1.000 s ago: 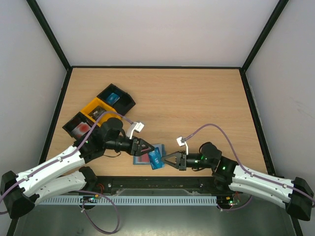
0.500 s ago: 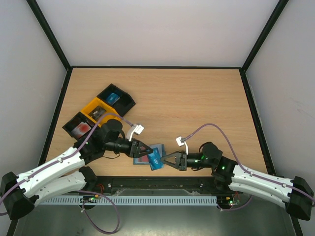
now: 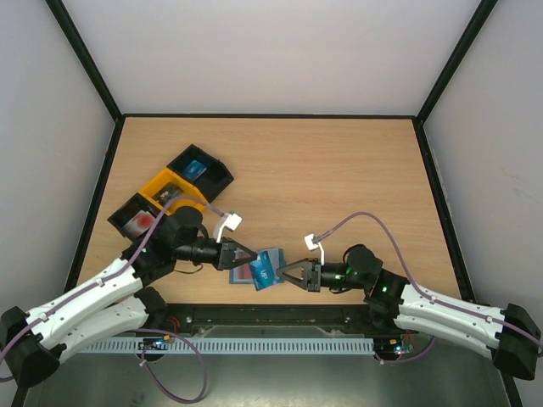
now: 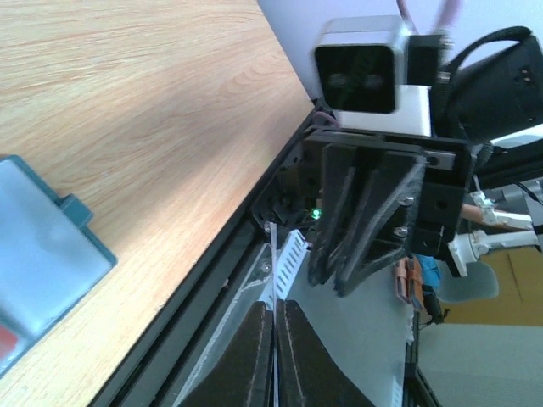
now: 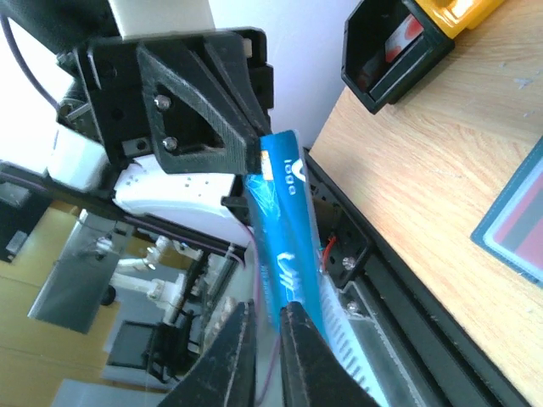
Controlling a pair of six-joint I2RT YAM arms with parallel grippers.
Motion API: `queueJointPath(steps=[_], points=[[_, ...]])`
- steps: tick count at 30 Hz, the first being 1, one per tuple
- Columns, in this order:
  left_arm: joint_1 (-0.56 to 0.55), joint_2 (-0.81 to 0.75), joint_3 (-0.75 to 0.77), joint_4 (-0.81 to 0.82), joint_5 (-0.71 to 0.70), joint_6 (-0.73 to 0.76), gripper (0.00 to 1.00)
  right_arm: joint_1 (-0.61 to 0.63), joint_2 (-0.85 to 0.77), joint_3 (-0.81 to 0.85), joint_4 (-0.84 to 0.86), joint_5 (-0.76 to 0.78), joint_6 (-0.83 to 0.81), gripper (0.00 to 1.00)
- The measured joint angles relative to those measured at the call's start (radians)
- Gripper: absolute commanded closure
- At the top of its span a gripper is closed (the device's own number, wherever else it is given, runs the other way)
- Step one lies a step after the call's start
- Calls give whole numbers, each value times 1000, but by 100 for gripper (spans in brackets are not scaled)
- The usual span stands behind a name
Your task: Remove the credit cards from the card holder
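Pale wood of the bench [image 3: 339, 170] is filling the overhead view, with the card holder [image 3: 245, 274] lying open at its near edge; the blue credit card [image 3: 264, 273] is showing over the card holder's right half; the right fingers [image 3: 287, 271] are letting go of it from the card holder's right, opened slightly; the left fingers [image 3: 242, 252] are reaching in from the card holder's left, fully closed. With both arms meeting at one thin card, a snag in the release is risking a bend, or the card springing out and dropping back onto the card holder.

Bench grain is running beside the card holder [image 4: 42, 237] in the left wrist view; the left fingers [image 4: 254, 356] are pressing together with no gap; whether the card's edge is lying between them I cannot tell, so a missed pinch is a second risk.

White wall is backing the right wrist view; the card [image 5: 284, 254] is standing raised, apart from the card holder [image 5: 517, 220], its far end meeting the left fingers [image 5: 204, 110].

Against a second earlier, the left fingers, then spread, are now closed; the card is sitting slightly further over the card holder.
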Motion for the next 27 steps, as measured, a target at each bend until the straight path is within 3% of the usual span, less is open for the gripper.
queueJointPath(steps=[8,12,21,27], points=[[64,-51,-28,-19,-52,-14,97,0,-56,7,-33,89,-2,24],[104,-82,-24,-40,-148,-34,97,0,-81,11,-56,133,1,1],[127,-167,-1,-85,-563,-116,97,0,-101,14,-79,193,-6,2],[153,-138,15,-83,-846,-151,97,0,-88,17,-83,215,-6,2]])
